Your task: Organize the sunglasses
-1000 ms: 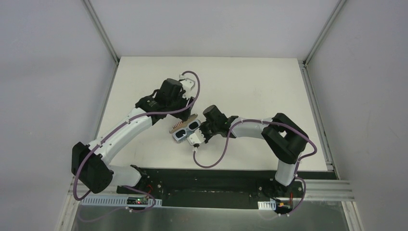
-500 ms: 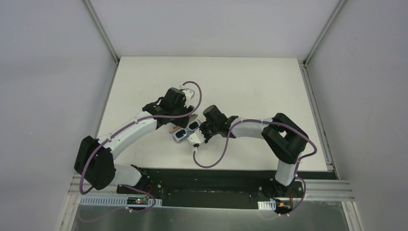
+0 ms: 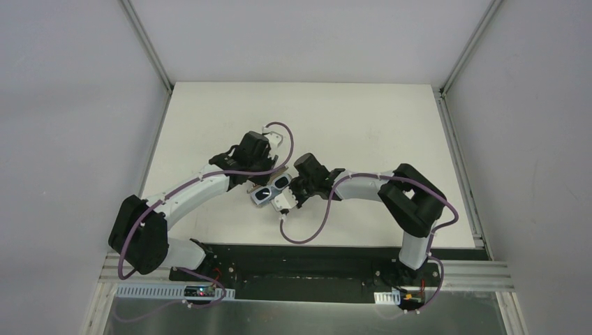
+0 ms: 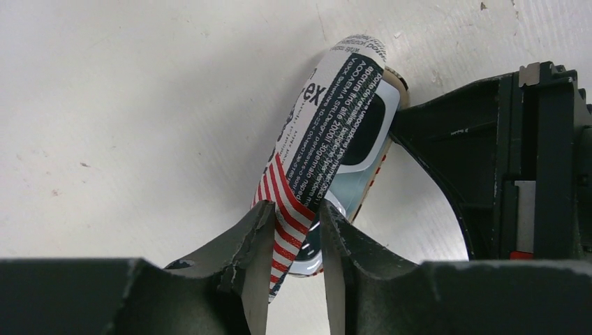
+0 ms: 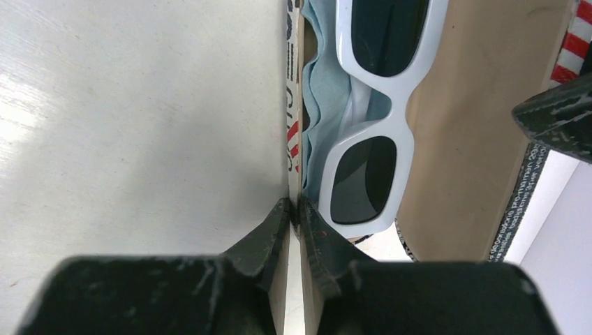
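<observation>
The sunglasses (image 5: 400,98), white-framed with dark lenses, lie in the open printed case (image 5: 475,139) on a light blue cloth (image 5: 322,91). From above, the sunglasses (image 3: 271,190) sit between the two grippers. My right gripper (image 5: 294,209) is shut on the case's thin side wall (image 5: 291,139). My left gripper (image 4: 297,234) is closing around the case's printed flap (image 4: 314,118) at its red-and-white striped end, and one dark lens (image 4: 363,132) shows behind the flap. In the top view the left gripper (image 3: 269,174) covers the flap and the right gripper (image 3: 286,190) sits against the case.
The white table (image 3: 363,118) stretches behind and to both sides of the case. Grey walls and metal rails (image 3: 457,160) border it. The right gripper's dark body (image 4: 530,153) stands close beside the case in the left wrist view.
The left arm has come toward the case and its jaws have narrowed onto the flap, which it now covers from above. The right arm and the sunglasses have stayed put.
</observation>
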Action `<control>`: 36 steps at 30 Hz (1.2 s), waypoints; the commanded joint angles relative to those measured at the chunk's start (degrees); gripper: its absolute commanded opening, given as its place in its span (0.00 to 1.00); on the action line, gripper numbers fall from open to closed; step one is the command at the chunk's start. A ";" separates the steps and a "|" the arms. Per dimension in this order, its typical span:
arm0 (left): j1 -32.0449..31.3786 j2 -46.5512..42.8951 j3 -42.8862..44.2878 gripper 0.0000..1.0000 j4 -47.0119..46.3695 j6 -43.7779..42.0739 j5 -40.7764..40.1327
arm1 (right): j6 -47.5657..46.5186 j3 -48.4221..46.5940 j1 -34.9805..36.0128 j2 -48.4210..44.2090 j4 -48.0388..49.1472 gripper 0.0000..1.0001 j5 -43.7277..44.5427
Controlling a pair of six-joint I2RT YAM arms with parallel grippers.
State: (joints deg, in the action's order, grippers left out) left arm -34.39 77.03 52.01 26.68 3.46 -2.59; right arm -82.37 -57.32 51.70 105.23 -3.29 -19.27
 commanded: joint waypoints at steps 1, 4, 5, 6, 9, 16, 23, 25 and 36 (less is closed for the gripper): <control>0.46 0.16 -0.20 0.28 -3.11 -0.44 1.95 | 0.89 -1.48 0.43 0.93 -1.46 0.12 0.15; 0.42 -0.63 -0.28 0.26 -3.42 -0.27 1.62 | 0.89 -1.54 0.47 1.00 -1.53 0.12 0.19; 0.38 -1.03 -0.43 0.25 -3.69 -0.34 1.80 | 0.96 -1.57 0.51 1.01 -1.54 0.11 0.27; 0.38 -1.42 -0.68 0.24 -3.92 -0.57 2.26 | 0.98 -1.64 0.51 1.01 -1.54 0.11 0.23; 0.39 -1.59 -1.69 0.18 -4.37 -0.89 3.69 | 1.14 -1.89 0.62 1.15 -1.63 0.11 0.28; -1.84 0.77 -3.50 0.06 -6.85 0.81 8.89 | 1.69 -2.43 1.02 1.79 -1.97 0.11 0.37; -4.06 3.67 -4.11 0.03 -9.32 2.90 12.97 | 2.37 -2.36 1.08 2.08 -1.79 0.11 0.84; -4.67 4.61 -4.04 0.03 -9.55 3.45 14.93 | 2.94 -2.31 1.11 2.02 -1.29 0.10 1.02; -5.95 8.73 -4.54 0.08 -9.92 6.15 15.10 | 8.75 -5.93 1.34 -3.10 -8.65 0.22 -0.23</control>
State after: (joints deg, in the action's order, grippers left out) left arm -38.20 82.96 49.17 19.40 6.83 10.04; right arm -84.58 -58.63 52.12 105.54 -5.80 -15.27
